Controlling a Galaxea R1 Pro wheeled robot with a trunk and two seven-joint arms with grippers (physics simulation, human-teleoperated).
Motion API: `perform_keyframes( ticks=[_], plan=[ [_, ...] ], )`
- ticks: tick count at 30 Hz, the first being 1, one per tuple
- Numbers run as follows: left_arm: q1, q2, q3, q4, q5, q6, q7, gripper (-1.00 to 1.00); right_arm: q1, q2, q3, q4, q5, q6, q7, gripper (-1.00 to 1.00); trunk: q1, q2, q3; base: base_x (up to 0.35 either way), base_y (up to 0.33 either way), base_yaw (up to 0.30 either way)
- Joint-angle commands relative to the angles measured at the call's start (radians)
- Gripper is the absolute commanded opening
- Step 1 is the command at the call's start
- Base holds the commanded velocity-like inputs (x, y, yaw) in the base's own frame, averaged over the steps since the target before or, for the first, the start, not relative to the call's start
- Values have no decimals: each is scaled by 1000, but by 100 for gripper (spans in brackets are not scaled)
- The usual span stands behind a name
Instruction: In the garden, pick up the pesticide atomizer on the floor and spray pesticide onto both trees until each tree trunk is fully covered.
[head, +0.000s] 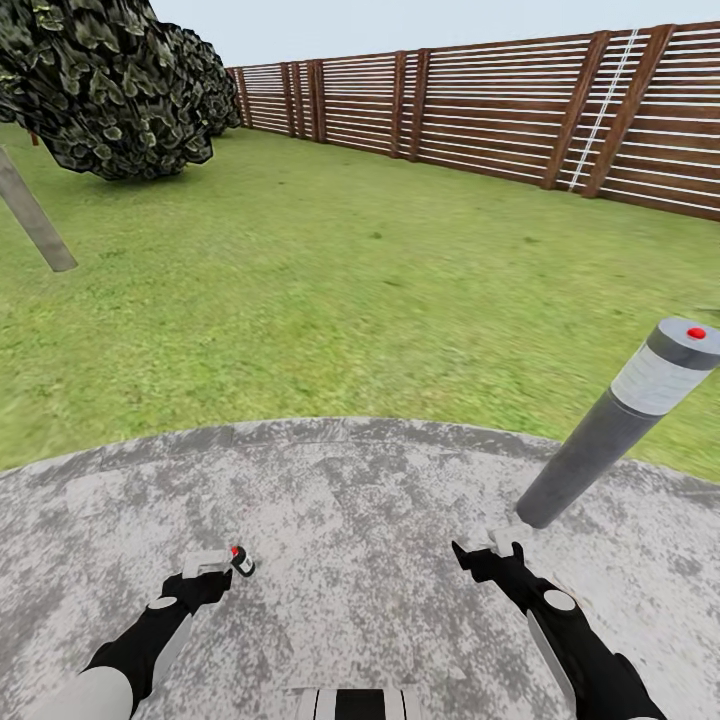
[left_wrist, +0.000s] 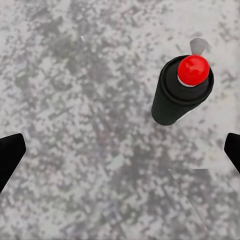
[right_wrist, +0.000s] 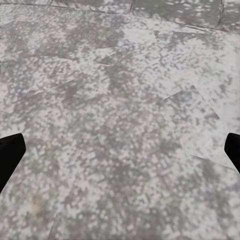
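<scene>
Below me the floor (head: 350, 520) is a mottled grey paving slab edged by grass (head: 330, 290); a small black, red-capped can (head: 241, 561), probably the atomizer, stands on it.

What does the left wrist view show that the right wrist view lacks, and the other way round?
Left wrist view: a small black atomizer with a red cap, standing on the stone between the open fingertips of the left pincer. Right wrist view: nothing between the open fingertips of the right pincer but bare stone. Both share the mottled grey paving slab.
</scene>
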Motion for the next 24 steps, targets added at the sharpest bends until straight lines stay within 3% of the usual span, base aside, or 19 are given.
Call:
perform_keyframes(
  ticks=[1,7,9,12,14,24],
  plan=[
    [0,-1,0,-1,5,3,1,100,0,-1,1,-2,0,5,2,100,0,0,-1,0,0,0],
    [0,-1,-3,0,3,2,-2,100,0,-1,1,-2,0,5,2,100,0,0,-1,0,0,-91],
    [-1,-1,-27,0,3,2,-17,100,0,-1,1,-2,0,5,2,100,0,0,-1,0,0,-198],
    [-1,1,-99,0,3,2,-44,100,0,-1,1,-2,0,5,2,100,0,0,-1,0,0,-65],
    [-2,1,-119,0,4,1,-50,100,0,-1,1,-2,0,5,2,100,0,0,-1,0,0,-19],
    [-2,9,-132,0,4,2,-54,100,0,-1,0,-2,0,5,2,100,0,0,-1,0,0,-2]
  ],
)
